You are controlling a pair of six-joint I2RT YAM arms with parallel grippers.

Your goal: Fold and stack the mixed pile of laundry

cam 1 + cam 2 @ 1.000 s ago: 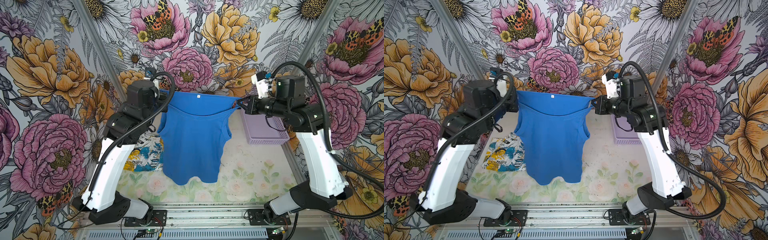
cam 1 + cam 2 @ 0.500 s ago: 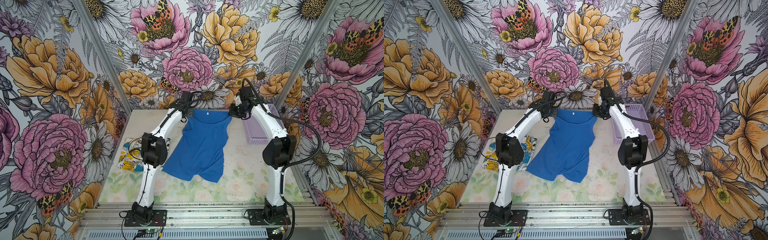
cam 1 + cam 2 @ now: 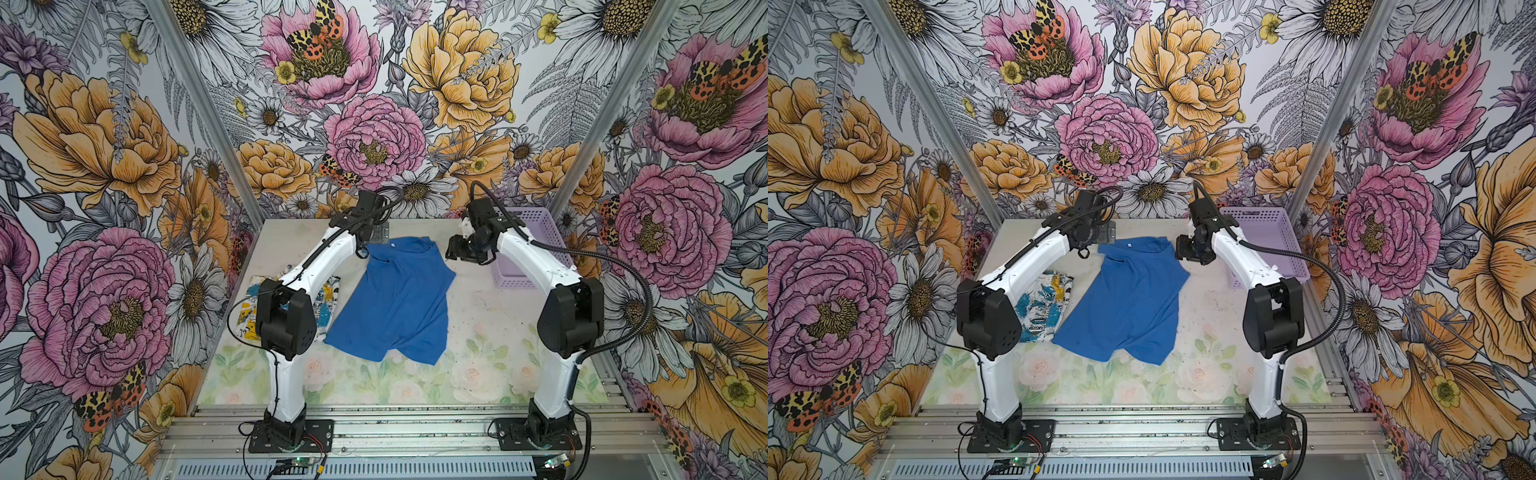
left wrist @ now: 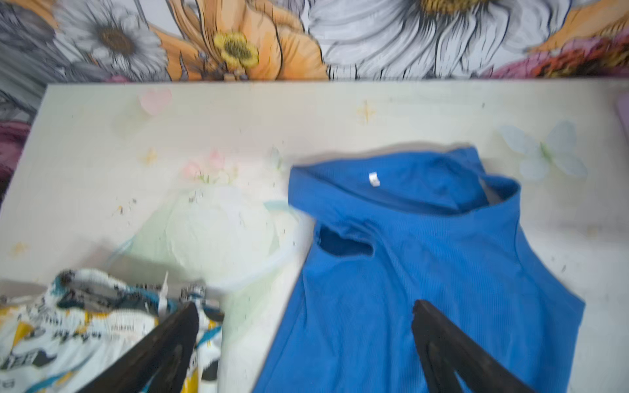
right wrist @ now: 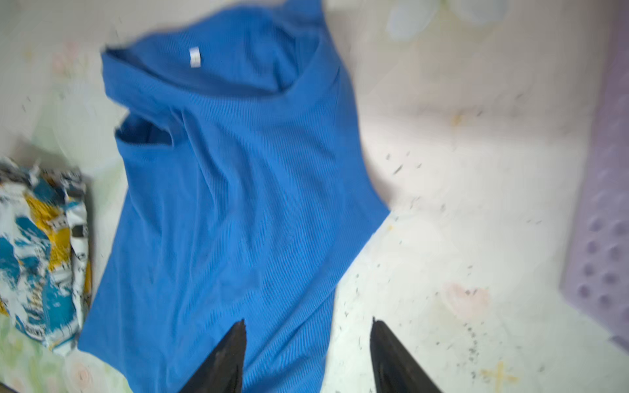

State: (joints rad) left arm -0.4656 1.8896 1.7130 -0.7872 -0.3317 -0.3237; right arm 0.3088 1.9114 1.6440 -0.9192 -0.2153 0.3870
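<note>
Left jaws are spread wide and the right jaws are parted a bit less. Both are holding nothing, hanging over the far end of the table (image 3: 478, 332) on either side of the collar of the blue shirt (image 3: 395, 299).

The shirt is lying flat-ish on the table with the collar toward the back wall and the hem toward the front. It sits a bit crooked, with some ripples down the middle, and one hem corner looks rucked up. No fold in it yet as far as I can see.

Just beside it on the left is the printed white top (image 3: 1042, 303), bunched into a compact packet and partly hidden behind the left arm (image 3: 320, 266). It looks folded to me, but I can't tell how neatly.

So I'd call it roughly halfway: one piece seems done, the blue one is only laid out. Still to do is tidying that hem, folding the shirt down, then stacking the two together. The purple basket (image 3: 536, 232) sits at the back right, well apart from both.
</note>
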